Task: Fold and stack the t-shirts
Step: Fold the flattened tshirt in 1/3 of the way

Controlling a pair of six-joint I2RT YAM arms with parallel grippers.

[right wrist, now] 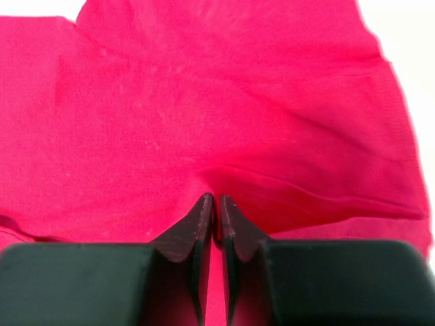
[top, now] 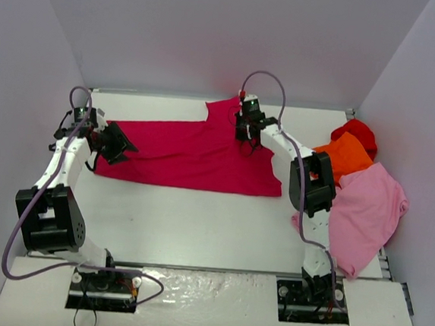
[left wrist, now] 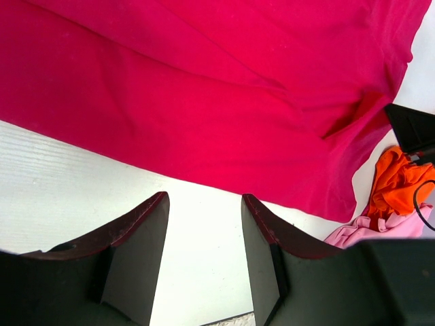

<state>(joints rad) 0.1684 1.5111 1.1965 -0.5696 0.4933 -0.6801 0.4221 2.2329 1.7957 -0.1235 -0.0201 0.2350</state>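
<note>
While the outstretched right gripper (right wrist: 214, 202) pinches a wrinkled fold of the crimson-magenta t-shirt (top: 187, 156), the left gripper (left wrist: 204, 198) hovers, jaws apart, just off the cloth's smooth edge.

Closed right hand (right wrist: 214, 202) pinching crimson-magenta t-shirt (right wrist: 204, 102); cloth puckered at pinch; crease running rightward

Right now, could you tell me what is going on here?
The two arms are working on the crimson-magenta t-shirt, spread across the table. The right gripper is shut, pinching its cloth; the left gripper is open over bare table beside it. The orange t-shirt, light pink t-shirt and red t-shirt lie heaped at the right.
</note>
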